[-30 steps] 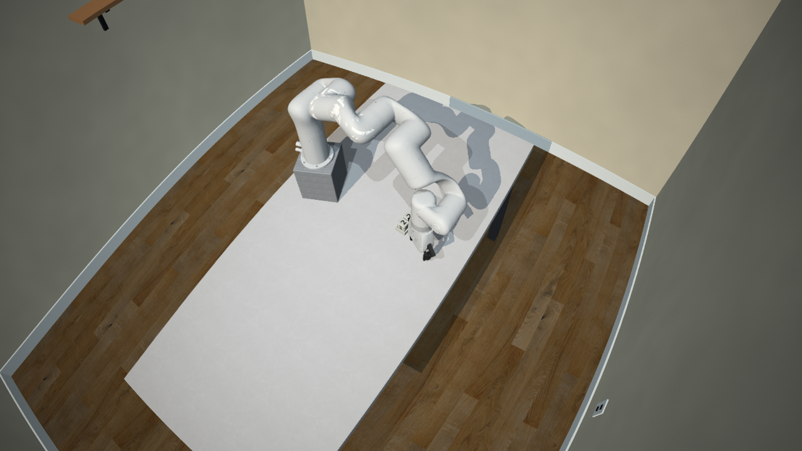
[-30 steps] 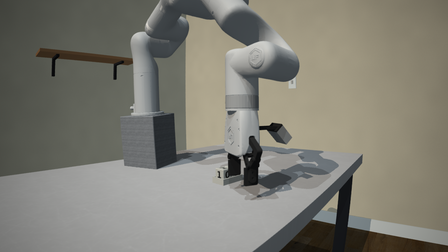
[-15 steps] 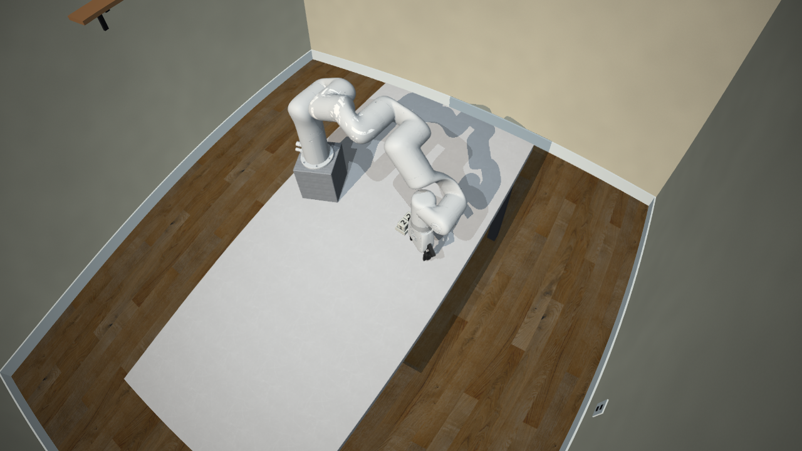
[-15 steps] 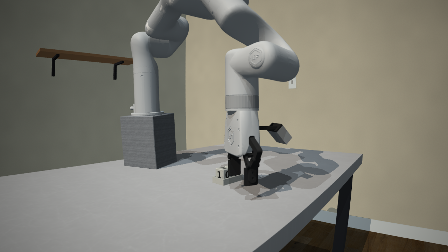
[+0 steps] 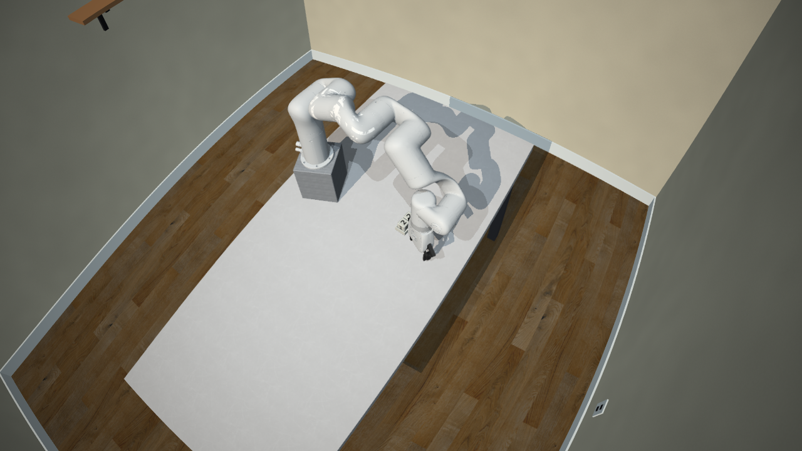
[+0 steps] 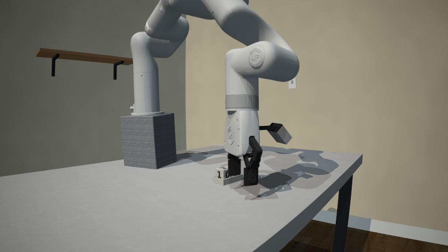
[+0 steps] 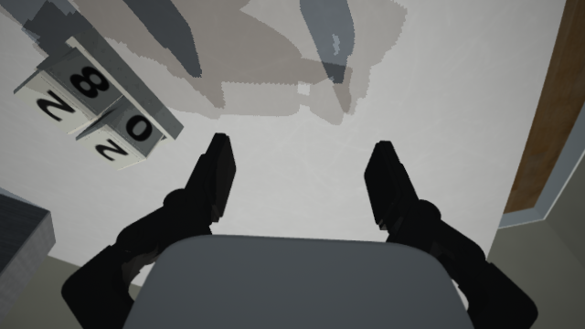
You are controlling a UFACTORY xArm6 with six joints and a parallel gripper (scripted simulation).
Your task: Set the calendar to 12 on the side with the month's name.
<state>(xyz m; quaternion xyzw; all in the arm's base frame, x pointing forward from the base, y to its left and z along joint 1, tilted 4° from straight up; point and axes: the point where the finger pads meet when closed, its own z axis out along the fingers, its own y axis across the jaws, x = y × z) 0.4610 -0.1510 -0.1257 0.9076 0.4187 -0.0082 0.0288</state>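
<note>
A white robot arm (image 5: 408,160) (image 6: 261,57) arched from its grey pedestal (image 5: 315,186) (image 6: 137,142) and bent down, its gripper (image 5: 419,248) (image 6: 243,171) (image 7: 301,154) pointing at the table (image 5: 280,314) (image 6: 119,200) (image 7: 292,192). The black fingers stood wide apart, with nothing between them, low over the tabletop. Just beside one finger, the small pale tray (image 6: 224,181) (image 7: 132,84) sat on the table, nearer the pedestal; two cubes stood side by side in it. In the wrist view, the farther cube (image 7: 73,87) showed 8 and 2, the nearer cube (image 7: 128,132) 0 and 2. The exterior view showed 1 and a partly hidden 0. Beyond the gripper lay one long table edge, near but apart. A raised hexagonal logo marked the wrist joint.
</note>
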